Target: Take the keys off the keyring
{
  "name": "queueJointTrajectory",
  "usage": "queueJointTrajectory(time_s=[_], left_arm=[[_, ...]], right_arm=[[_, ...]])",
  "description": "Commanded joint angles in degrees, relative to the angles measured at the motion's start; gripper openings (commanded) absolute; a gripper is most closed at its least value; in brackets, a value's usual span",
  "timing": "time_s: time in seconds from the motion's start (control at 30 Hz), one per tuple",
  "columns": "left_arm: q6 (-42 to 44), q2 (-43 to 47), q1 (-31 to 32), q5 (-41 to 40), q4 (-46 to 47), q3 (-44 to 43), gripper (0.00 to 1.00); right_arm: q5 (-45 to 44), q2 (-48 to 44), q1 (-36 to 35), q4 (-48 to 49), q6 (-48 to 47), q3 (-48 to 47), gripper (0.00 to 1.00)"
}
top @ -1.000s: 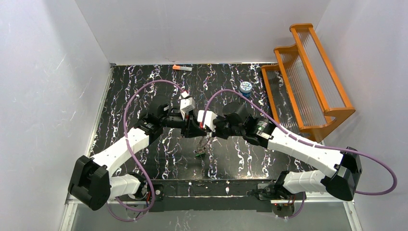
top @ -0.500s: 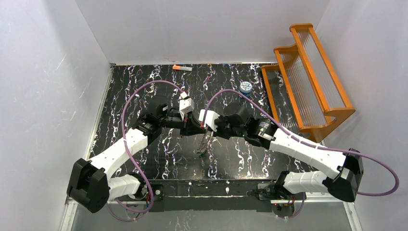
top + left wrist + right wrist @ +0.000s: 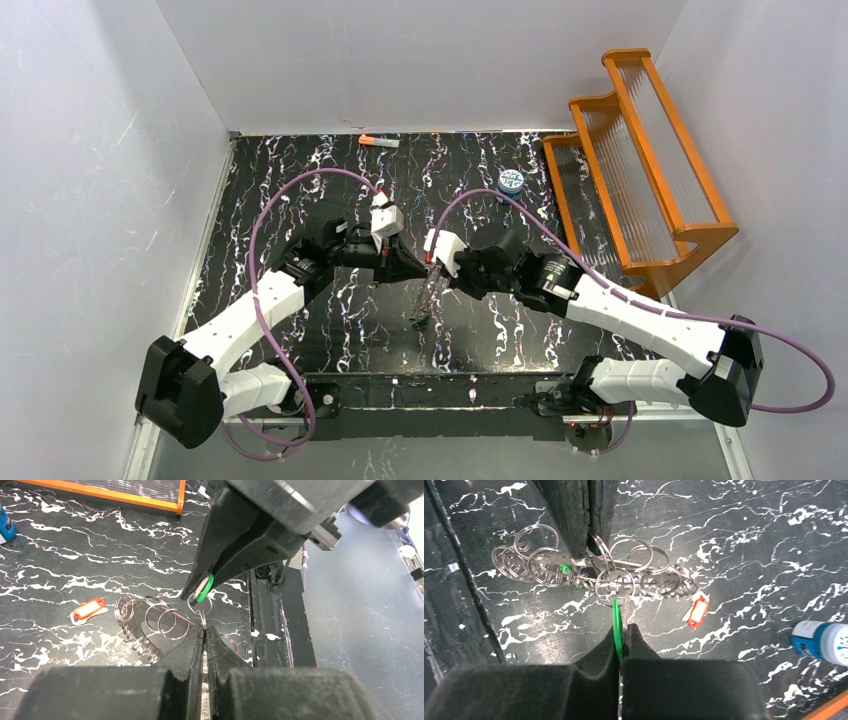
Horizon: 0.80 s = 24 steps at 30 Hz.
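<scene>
L gripper point(image 3: 203, 628) and R gripper point(image 3: 620, 628) meet tip to tip over the black marbled table point(image 3: 290, 170), near its middle. L fingers are pinched together on a small wire loop of the keyring point(image 3: 609, 577). R fingers are clamped on a green key point(image 3: 204, 587) – it touches that same loop. The red key point(image 3: 696, 612) is at one end of the bunch, w/ more green point(image 3: 566, 569) among the loops.

Bright, even light fills the overhead view, bounced off the white walls point(image 3: 90, 200), leaving only soft, faint shadows under the arms. The glossy black table point(image 3: 260, 160) carries a pale sheen toward 8 o'clock in the right wrist view. In both wrist views the near fingers point(image 3: 185, 670) at 6 o'clock are dark and blurred, while the table's white veins beyond stay sharp
</scene>
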<state>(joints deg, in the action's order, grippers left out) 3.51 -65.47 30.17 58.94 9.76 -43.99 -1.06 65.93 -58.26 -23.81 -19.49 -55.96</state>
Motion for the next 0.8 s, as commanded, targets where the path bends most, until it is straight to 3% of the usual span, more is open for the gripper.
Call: queueJointTrajectory(time_s=[0.0, 0.77], left_arm=[[-0.5, 3.1, 0.0, 0.5, 0.9, -0.7, 0.0], [-3.2, 5.0, 0.0, -1.2, 5.4, 1.3, 0.0]], right_arm=[[2.9, -1.6, 0.0, 1.1, 3.9, 0.6, 0.01], [8.1, 2.7, 0.0, 3.4, 6.6, -1.0, 0.01]])
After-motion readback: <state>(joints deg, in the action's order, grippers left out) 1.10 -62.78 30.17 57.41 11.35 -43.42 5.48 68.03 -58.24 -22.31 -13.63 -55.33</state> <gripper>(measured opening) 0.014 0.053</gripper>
